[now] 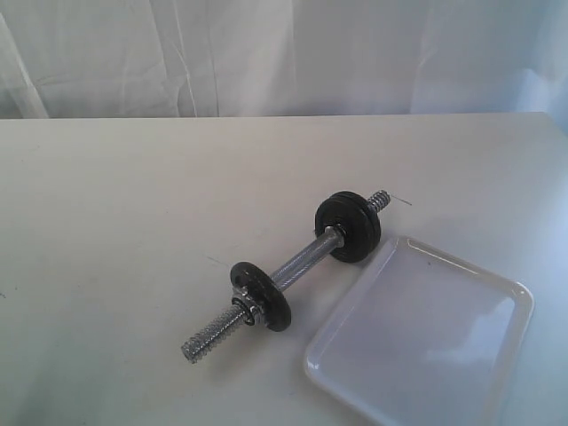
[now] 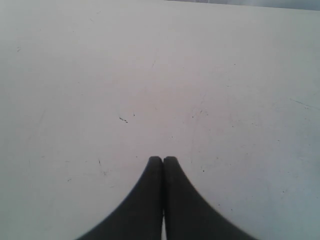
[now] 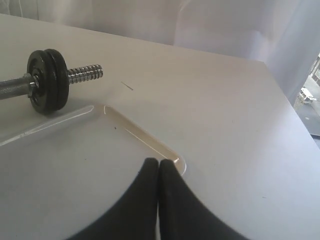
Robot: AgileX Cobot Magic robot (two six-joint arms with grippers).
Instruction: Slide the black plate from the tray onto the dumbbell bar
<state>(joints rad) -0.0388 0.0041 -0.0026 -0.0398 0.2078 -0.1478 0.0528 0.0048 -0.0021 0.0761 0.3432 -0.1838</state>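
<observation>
The dumbbell bar [image 1: 302,259] lies slanted on the table, with its chrome threaded ends bare. Two black discs [image 1: 349,227] sit pressed together near its far end, also seen as the pair of discs [image 3: 47,80] in the right wrist view. One black disc [image 1: 263,295] sits near the bar's near end. The white tray [image 1: 417,337] beside the bar holds nothing. No loose black plate shows. My right gripper [image 3: 158,161] is shut and empty above a corner of the tray [image 3: 75,150]. My left gripper [image 2: 163,159] is shut and empty over bare table. Neither gripper shows in the exterior view.
The white table [image 1: 133,222] stretches to the left of the bar. A pale curtain [image 1: 266,53] hangs behind its far edge. The table's right edge [image 3: 295,120] runs well clear of the tray.
</observation>
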